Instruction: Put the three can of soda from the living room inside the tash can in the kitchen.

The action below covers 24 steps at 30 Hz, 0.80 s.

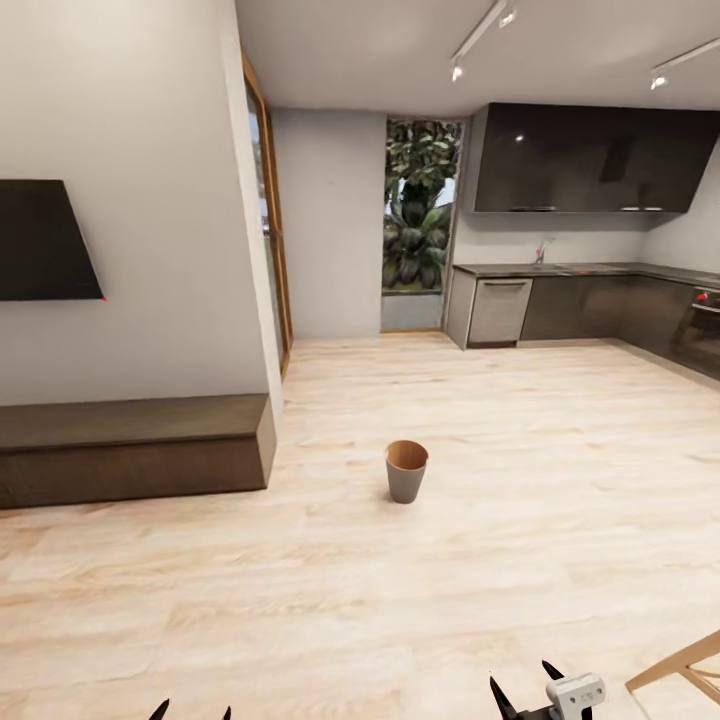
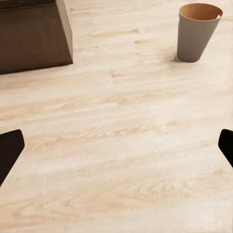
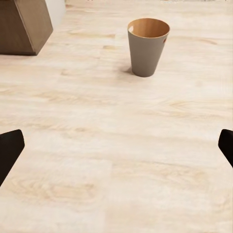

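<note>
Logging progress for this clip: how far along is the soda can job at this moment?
Nothing looks done: the bin stands upright on the wood floor, and what shows of its brown inside holds no can. Nothing is in hand: the left gripper and right gripper are both open and empty. No can is in sight, so all three look left.

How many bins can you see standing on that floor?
1: the trash can stands upright on the bare wood floor, apart from the low wooden bench.
</note>
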### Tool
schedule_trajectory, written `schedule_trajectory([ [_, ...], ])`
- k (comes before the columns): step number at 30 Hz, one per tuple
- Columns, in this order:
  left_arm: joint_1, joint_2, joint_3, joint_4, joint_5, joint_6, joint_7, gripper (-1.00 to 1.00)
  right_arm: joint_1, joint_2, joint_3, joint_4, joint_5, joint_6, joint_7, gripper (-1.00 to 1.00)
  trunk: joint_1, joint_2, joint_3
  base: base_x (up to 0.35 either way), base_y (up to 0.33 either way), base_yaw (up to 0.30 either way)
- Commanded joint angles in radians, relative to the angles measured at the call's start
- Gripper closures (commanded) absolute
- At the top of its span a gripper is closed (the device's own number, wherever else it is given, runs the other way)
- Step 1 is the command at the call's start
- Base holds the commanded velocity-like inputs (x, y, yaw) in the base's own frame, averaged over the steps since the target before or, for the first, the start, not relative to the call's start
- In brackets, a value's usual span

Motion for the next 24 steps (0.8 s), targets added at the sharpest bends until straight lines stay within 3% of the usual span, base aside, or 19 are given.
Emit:
schedule_trajectory([
  [1,0.000,0.000,0.000,0.000,0.000,0.000,0.000,-1.00,0.000,0.000,0.000,0.000,0.000,0.000,0.000,-1.00,0.000,0.000,0.000,0.322,0.000,-0.011],
  [24,0.000,0.000,-0.002,0.000,0.001,0.000,0.000,-1.00,0.000,0.000,0.000,0.000,0.000,0.000,0.000,-1.00,0.000,0.000,0.000,0.323,0.000,-0.001],
])
